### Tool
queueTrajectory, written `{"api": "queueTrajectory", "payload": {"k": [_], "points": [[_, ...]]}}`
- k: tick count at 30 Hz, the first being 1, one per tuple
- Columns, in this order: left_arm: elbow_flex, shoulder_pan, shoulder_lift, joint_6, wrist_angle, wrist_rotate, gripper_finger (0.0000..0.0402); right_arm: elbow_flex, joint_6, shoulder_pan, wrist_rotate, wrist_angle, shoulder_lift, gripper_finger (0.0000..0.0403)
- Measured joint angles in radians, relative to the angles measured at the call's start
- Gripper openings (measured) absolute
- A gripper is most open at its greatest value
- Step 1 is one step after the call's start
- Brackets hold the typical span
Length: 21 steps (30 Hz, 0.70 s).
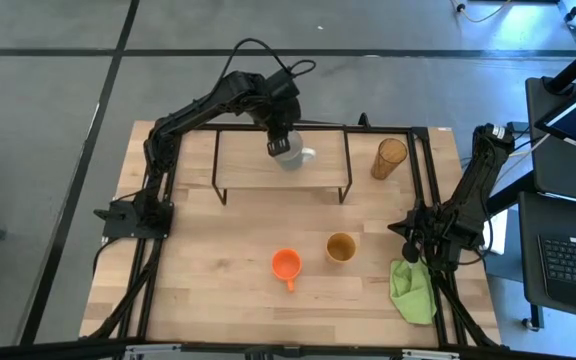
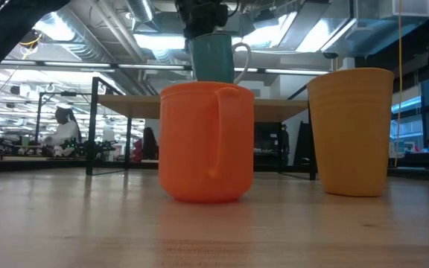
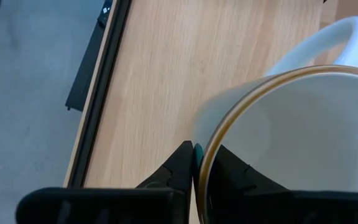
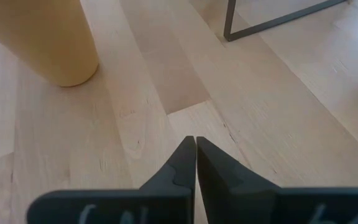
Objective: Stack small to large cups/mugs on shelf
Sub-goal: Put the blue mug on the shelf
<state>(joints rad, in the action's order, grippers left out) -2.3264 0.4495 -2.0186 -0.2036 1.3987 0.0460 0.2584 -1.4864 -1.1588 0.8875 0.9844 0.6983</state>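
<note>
So the wooden table [image 1: 218,260] has the shelf [image 1: 248,165] sitting along its far edge, light board on thin black legs. The left gripper [image 1: 279,146] is over the shelf, fingers pinched on the rim of the teal mug [image 1: 290,155], one finger inside and one outside; the mug sits on the board with its handle pointing right. The amber tumbler [image 1: 389,158] stands upright just past the shelf's right end. The mustard cup [image 1: 341,247] and the orange mug [image 1: 286,265] sit side by side near the front, apart. The right gripper [image 1: 409,250] waits by the green cloth [image 1: 413,290], fingers pressed together, holding nothing.
</note>
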Motion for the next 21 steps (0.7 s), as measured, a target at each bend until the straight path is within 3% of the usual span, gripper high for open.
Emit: {"api": "queueTrajectory", "payload": {"k": [11, 15, 21], "points": [[0.0, 0.002, 0.0, 0.008, 0.003, 0.004, 0.0035, 0.0, 0.0, 0.0, 0.0, 0.0, 0.0, 0.0016], [0.0, 0.005, -0.025, 0.016, 0.014, 0.06, 0.0035, 0.0, 0.0, 0.0, 0.0, 0.0, 0.0, 0.0016], [-0.001, -0.008, -0.055, 0.003, 0.015, 0.019, 0.0031, 0.0, 0.0, 0.0, 0.0, 0.0, 0.0, 0.0016]]}}
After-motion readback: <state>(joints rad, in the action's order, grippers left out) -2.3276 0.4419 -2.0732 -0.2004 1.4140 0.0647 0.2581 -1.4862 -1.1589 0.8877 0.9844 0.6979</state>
